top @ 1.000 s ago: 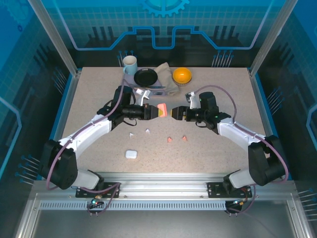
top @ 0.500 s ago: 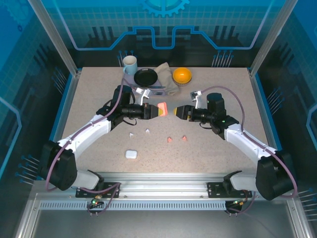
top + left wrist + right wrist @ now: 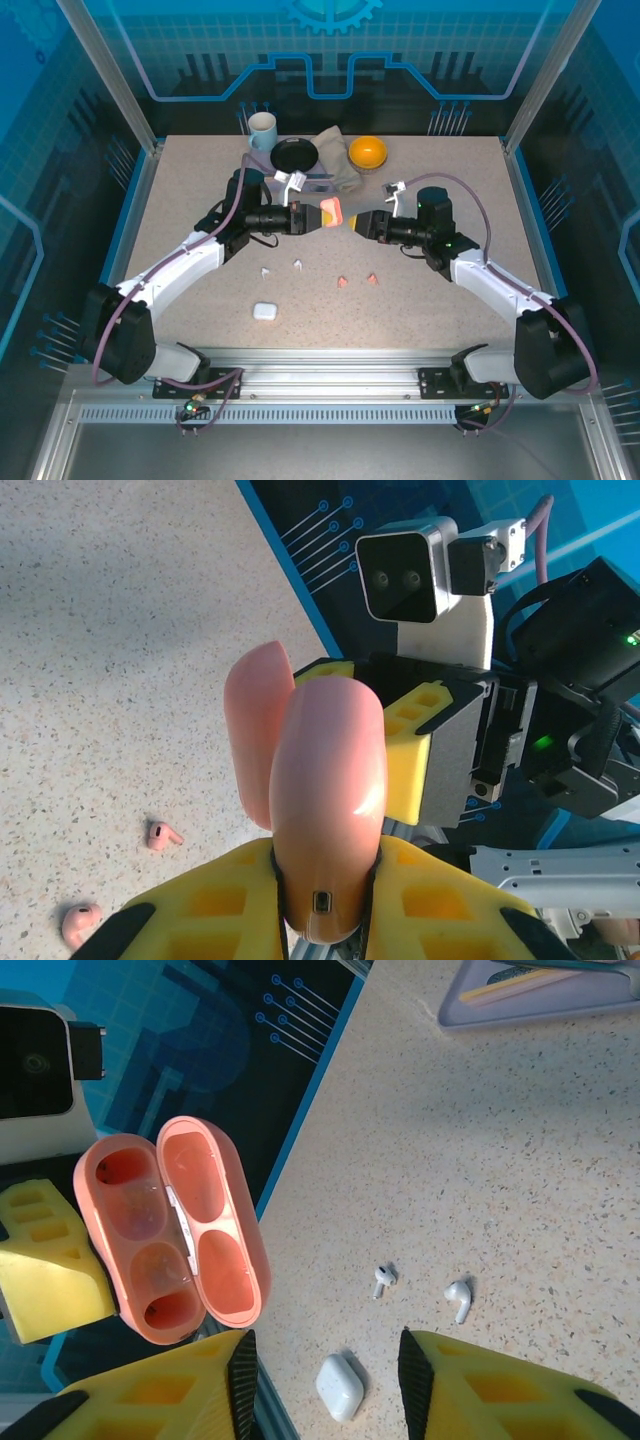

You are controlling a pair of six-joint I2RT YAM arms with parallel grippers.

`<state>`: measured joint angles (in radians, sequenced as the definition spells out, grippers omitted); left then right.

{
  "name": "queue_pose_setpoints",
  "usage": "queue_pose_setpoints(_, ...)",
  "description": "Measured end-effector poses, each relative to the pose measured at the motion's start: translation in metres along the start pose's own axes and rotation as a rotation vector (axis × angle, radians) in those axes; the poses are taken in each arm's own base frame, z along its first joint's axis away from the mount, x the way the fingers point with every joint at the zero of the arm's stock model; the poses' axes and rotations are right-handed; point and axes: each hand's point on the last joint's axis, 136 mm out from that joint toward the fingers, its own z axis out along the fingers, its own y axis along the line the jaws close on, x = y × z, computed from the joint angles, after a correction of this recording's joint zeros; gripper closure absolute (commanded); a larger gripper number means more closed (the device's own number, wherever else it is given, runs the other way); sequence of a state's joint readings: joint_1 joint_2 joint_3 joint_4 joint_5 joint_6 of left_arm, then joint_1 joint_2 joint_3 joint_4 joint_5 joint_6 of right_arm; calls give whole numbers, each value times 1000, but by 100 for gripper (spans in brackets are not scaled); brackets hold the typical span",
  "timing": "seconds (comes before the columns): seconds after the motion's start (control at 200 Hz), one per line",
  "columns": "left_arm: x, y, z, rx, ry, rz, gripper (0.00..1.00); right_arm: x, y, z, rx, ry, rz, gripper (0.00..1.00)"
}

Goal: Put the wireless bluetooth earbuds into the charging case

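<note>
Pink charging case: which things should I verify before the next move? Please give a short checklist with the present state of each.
1. Pink charging case gripped by the left gripper: ok.
2. Its lid open, both wells empty: ok, seen from the right wrist.
3. Right gripper free: ok, jaws apart, nothing between them.
4. Pink earbuds lying loose on the table: ok, apart from each other.
5. White case open: not ok, it lies closed.
6. Which way each earbud faces for a clean grip: one pink earbud's stem points right in the left wrist view, the other is partly hidden.
</note>
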<state>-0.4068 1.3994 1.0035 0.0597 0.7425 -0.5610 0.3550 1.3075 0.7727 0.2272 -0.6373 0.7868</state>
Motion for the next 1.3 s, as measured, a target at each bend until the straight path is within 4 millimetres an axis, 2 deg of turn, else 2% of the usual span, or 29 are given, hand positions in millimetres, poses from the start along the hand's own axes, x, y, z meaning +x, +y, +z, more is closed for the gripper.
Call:
queue_pose_setpoints(0.455, 1, 5, 8, 4, 8, -16, 96, 1, 6, 10, -26, 8, -5, 59)
queue_pose_setpoints(0.76, 6, 4, 14, 15, 28, -16, 96, -7, 10, 12, -33, 0, -15, 64)
queue_pose_setpoints(1.176, 7, 4, 17, 20, 31, -28, 96, -3, 5, 18, -30, 18, -5, 81)
queue_pose_setpoints(1.221, 7, 5, 18, 21, 32, -31, 96, -3, 5, 18, -31, 17, -5, 86)
queue_pose_setpoints(1.301, 6, 4, 18, 23, 29, -31, 93, -3, 4, 19, -28, 19, -4, 100)
